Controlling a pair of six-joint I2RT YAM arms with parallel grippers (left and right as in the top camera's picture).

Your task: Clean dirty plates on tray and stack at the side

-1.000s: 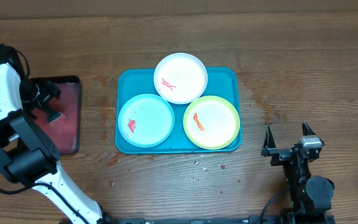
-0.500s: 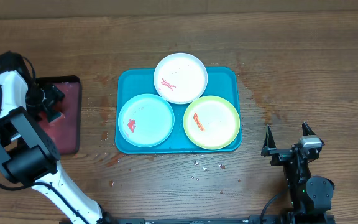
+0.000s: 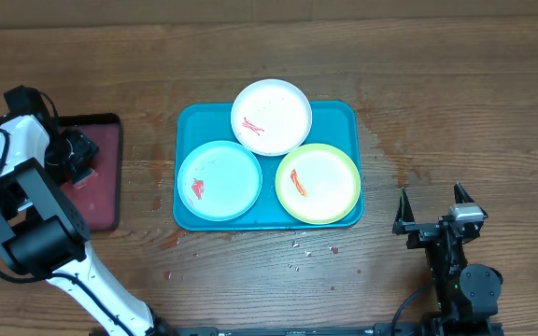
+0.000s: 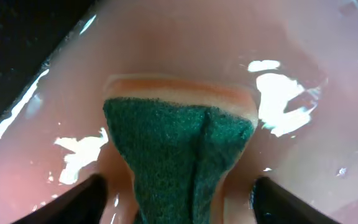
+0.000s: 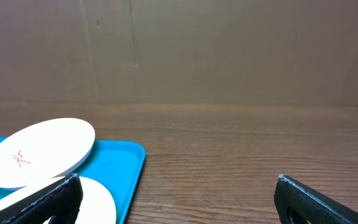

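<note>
left hand [image 3: 75, 155] nudged further over dark dish of pink liquid [image 3: 101, 201], left of teal plastic tray [image 3: 344, 117] – astride green-and-orange sponge [image 4: 179, 143], grip can't tell | smeared round white plate [image 3: 271, 117] and two others on tray – unmoved, none cleaned | right hand [image 3: 431, 202] splayed, lower right of tray

I saw the sponge [image 4: 179, 155] green side up, with a crease running down its middle and an orange foam band along its far edge. It sat in glossy pink liquid [image 4: 303, 50], with bright glare patches to the sponge's left and right. The left gripper [image 4: 179, 199] stood wide, its dark fingers [image 4: 73, 200] low on either side of the sponge, each with a gap showing. A black edge [image 4: 11, 56] ran beyond the sponge's upper left.
</note>
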